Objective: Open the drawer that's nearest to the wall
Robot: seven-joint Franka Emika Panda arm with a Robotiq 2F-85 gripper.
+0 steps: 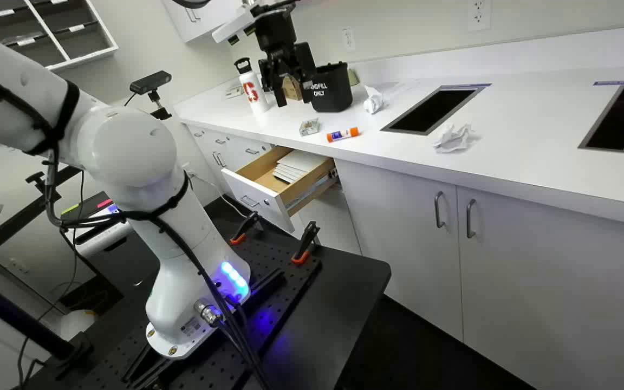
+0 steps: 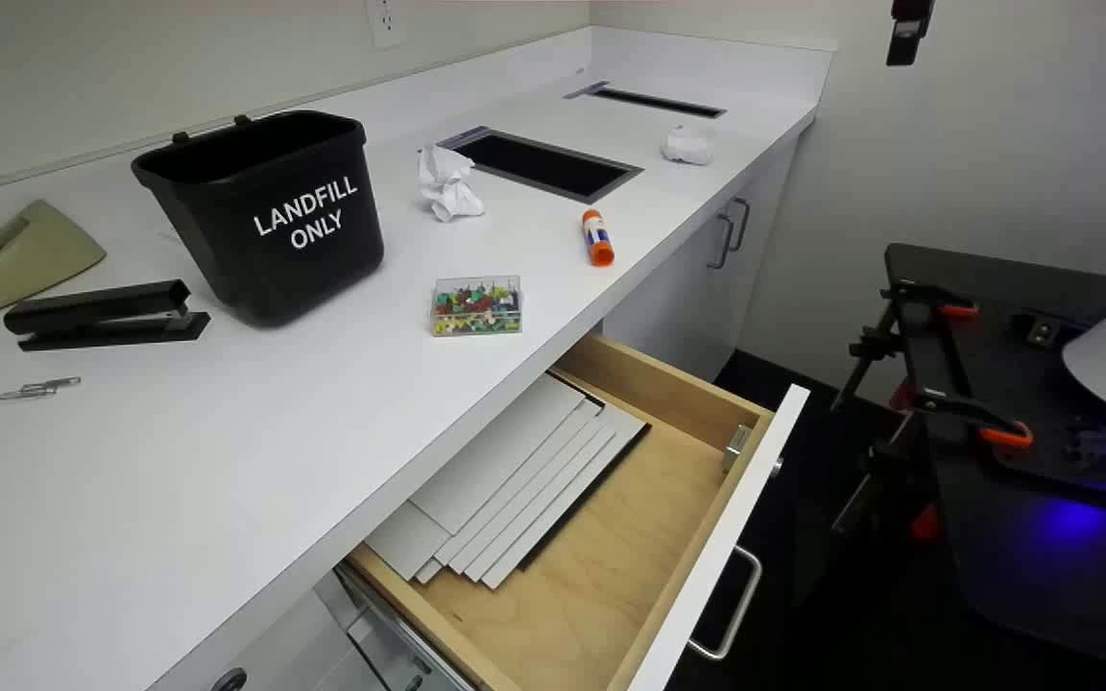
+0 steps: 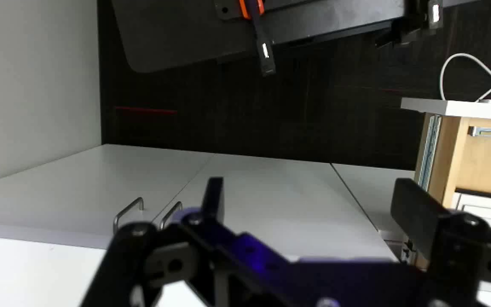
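Wrist view has the jaws wide apart, nothing between them, and the drawer point(image 3: 488, 162) off at the right edge, past the jaws on that side and clear of them. Over to both exterior views: it's out from under the white surface point(image 2: 227, 461), pale flat panels point(image 2: 500, 465) lying inside. We've got the jaws hanging higher than the drawer, so any reach goes down and toward the wrist view's right. Now the catch: the handle point(image 2: 743, 605) runs lengthwise along the drawer front, roughly the same way the jaws spread, so we reckon a pinch across it would want a wrist turn first. Do we even need one? We can't be certain which wall point(image 2: 975, 154) the task means, but if this is our drawer, the opening looks done, and we'd steer wide of that front.
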